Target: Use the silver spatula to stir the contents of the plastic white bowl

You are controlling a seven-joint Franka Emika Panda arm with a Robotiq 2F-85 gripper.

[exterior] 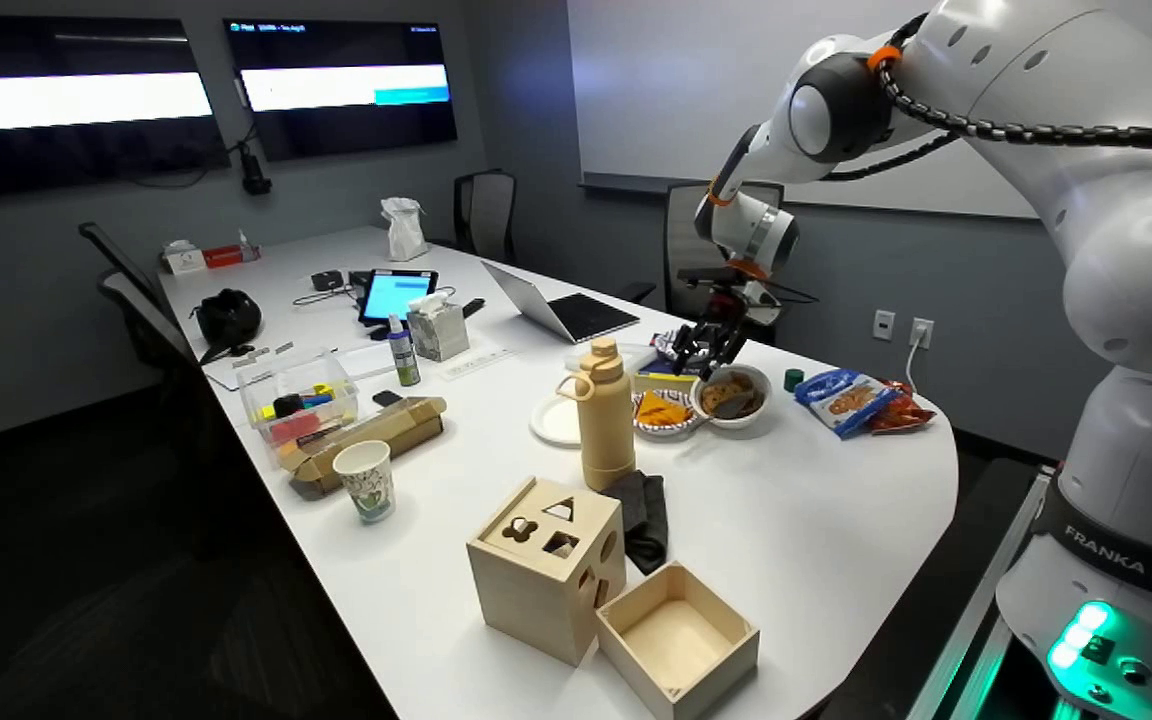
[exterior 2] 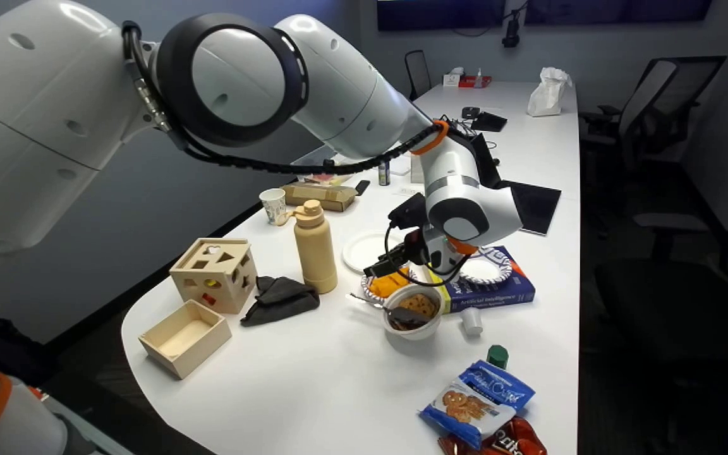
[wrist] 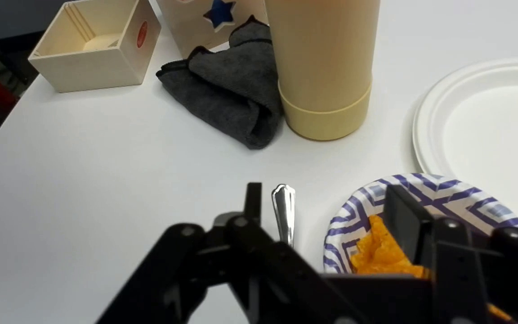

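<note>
Our Franka arm (exterior 2: 237,76) looms nearest, its gripper (wrist: 328,211) spread wide, gripping nothing. Below sits the plastic white bowl (exterior 2: 421,332); from it the silver spatula (wrist: 284,209) leans out, its handle lengthwise under the finger gap, off-centre toward the wrist view's left: we'd probably shift that way before lowering.

From its base (exterior: 1131,605), lit green, the arm (exterior: 1016,90) rises, bends at the elbow (exterior 2: 237,77) and slopes down along the forearm (exterior 2: 354,91) to the wrist (exterior: 751,230). Below hangs the claw (wrist: 329,211), tilted downward, its two black fingers (wrist: 404,222) spread well apart.
</note>
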